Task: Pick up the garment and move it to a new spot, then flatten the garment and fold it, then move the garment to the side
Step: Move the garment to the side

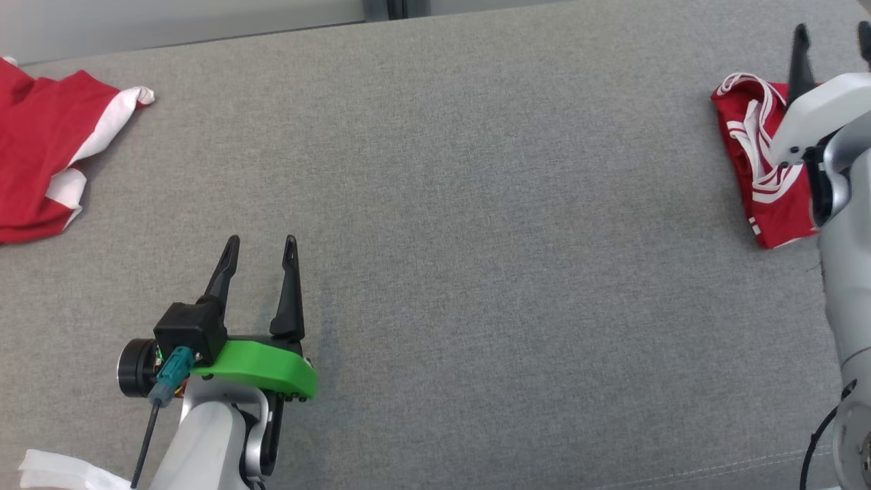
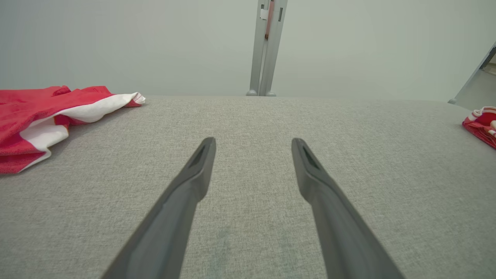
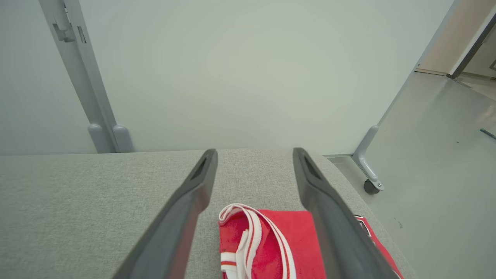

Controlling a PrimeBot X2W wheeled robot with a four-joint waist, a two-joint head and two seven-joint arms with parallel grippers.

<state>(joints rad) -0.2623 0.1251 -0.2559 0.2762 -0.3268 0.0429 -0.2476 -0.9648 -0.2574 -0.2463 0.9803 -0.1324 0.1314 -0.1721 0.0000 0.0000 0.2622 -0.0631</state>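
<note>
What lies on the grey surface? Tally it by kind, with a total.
Red-and-white garments: 2 (crumpled garment at the left, folded garment at the right)
White pieces, cloth or paper: 1 (white sheet at the near left corner)
Total: 3

Grey cloth-covered table (image 1: 476, 204) before a pale wall (image 2: 155, 38).
A crumpled red and white cloth (image 1: 41, 156) lies at the table's far left, a white scrap (image 1: 61, 469) at its near left; behind stands a grey post (image 2: 267, 46), with a caster (image 3: 370, 186) on the floor (image 3: 434, 155).
</note>
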